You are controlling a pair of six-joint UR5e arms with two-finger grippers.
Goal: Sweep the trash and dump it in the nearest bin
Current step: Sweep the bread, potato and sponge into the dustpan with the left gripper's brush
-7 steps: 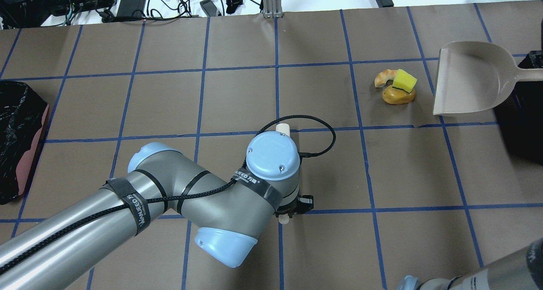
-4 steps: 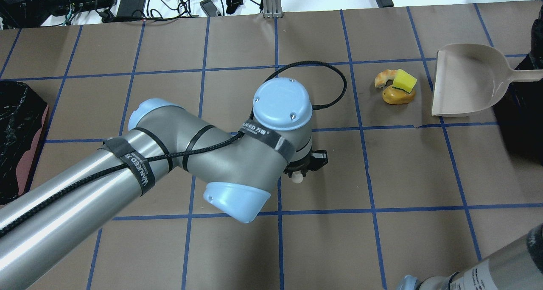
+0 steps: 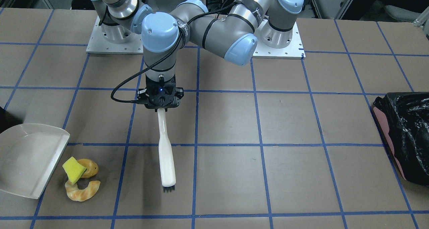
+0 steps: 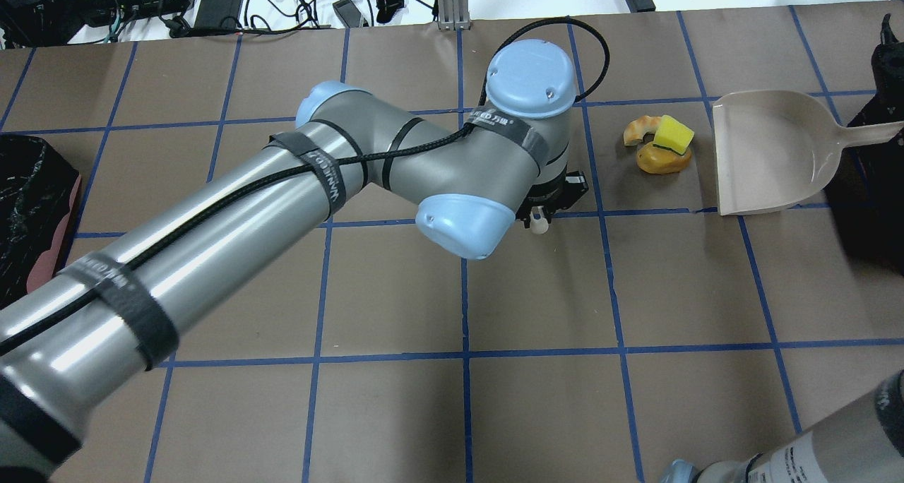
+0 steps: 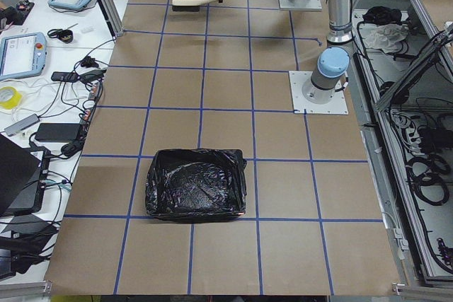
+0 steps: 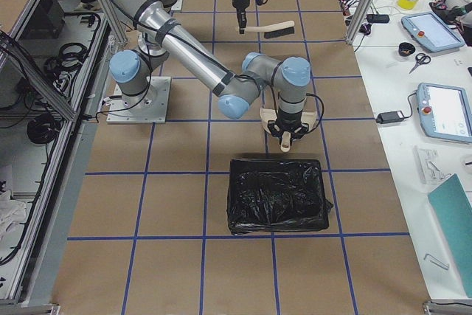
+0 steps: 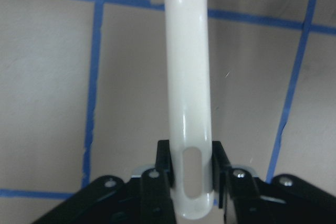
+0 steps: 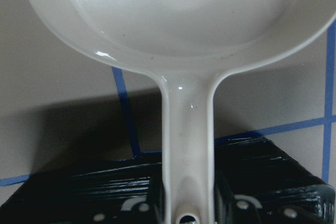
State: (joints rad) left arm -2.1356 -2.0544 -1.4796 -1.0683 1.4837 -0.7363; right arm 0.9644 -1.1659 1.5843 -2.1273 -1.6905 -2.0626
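Note:
The trash lies in one pile: a yellow sponge wedge (image 4: 672, 135) leans on a golden-brown bun (image 4: 662, 160), with a curved croissant (image 4: 639, 128) beside them; they also show in the front view, sponge (image 3: 74, 169), bun (image 3: 90, 167), croissant (image 3: 83, 191). My left gripper (image 3: 161, 103) is shut on the handle of a white brush (image 3: 166, 155), whose bristles point down just left of the pile. My right gripper (image 8: 187, 205) is shut on the handle of a beige dustpan (image 4: 770, 151), whose open lip faces the pile from the right.
A black-bagged bin (image 4: 28, 207) stands at the table's left edge. A second black-bagged bin (image 6: 276, 195) sits close under the dustpan on the right. Cables and devices line the far edge (image 4: 212, 3). My left arm (image 4: 282, 200) spans the table's middle.
My left arm has swung forward and right, carrying the brush up beside the trash pile. The dustpan has shifted slightly left, closer to the pile. The trash has not moved.

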